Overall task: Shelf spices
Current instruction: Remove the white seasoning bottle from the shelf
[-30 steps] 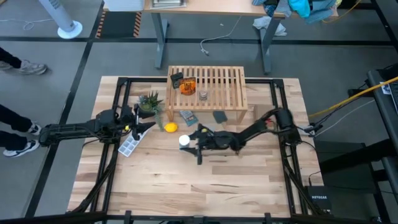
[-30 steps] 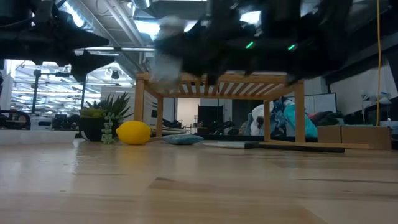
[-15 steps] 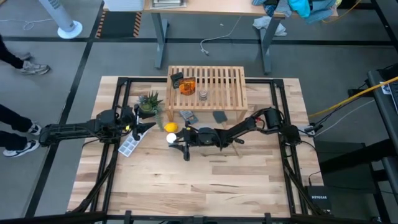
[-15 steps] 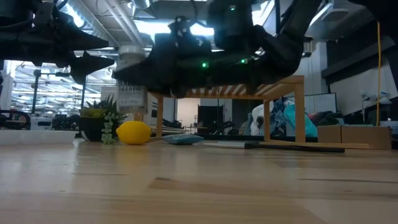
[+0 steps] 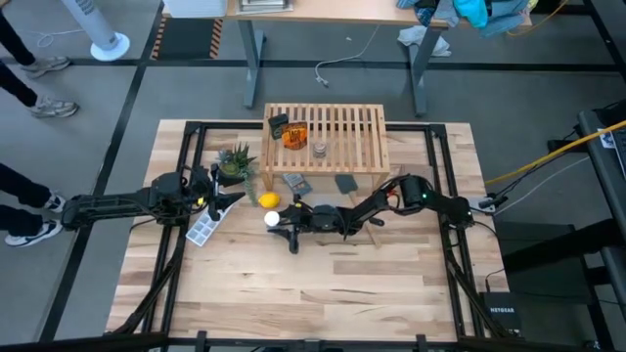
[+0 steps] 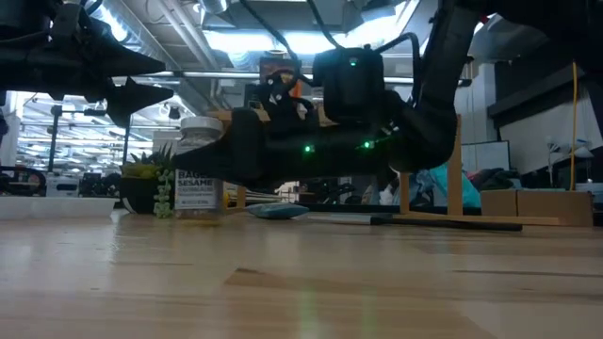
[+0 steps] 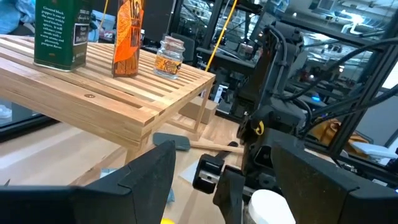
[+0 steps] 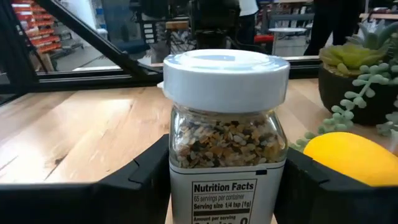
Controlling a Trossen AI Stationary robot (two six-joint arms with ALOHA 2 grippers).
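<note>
The white-capped jar [image 5: 272,219] is upright in my right gripper [image 5: 285,220], just in front of the lemon [image 5: 269,200] and left of the shelf's front. It fills the right wrist view [image 8: 227,137]. The wooden slatted shelf [image 5: 328,137] carries the black square tin [image 5: 279,124], the orange container [image 5: 295,136] and the tiny glass jar [image 5: 320,149], all standing on its left part. My left gripper [image 5: 220,200] is open and empty at the left, beside the plant. My right gripper pinches the jar's glass body [image 8: 180,162] between its two fingers [image 8: 146,180], below the white cap. The fingers come level from the table's right side. The jar stands upright, its bottom [image 6: 200,217] down at the tabletop; whether it touches the table I cannot tell.
A potted plant [image 5: 235,161] stands left of the shelf and a white ice tray [image 5: 202,231] lies near my left gripper. A grey-blue spatula [image 5: 344,184] and a small blue item [image 5: 293,182] lie before the shelf. Bare tabletop [image 5: 323,284] spreads toward the near edge.
My right gripper has carried the jar toward the table's left edge, then lowered it from well above the table to table height in front of the lemon. The jar has stayed upright.
</note>
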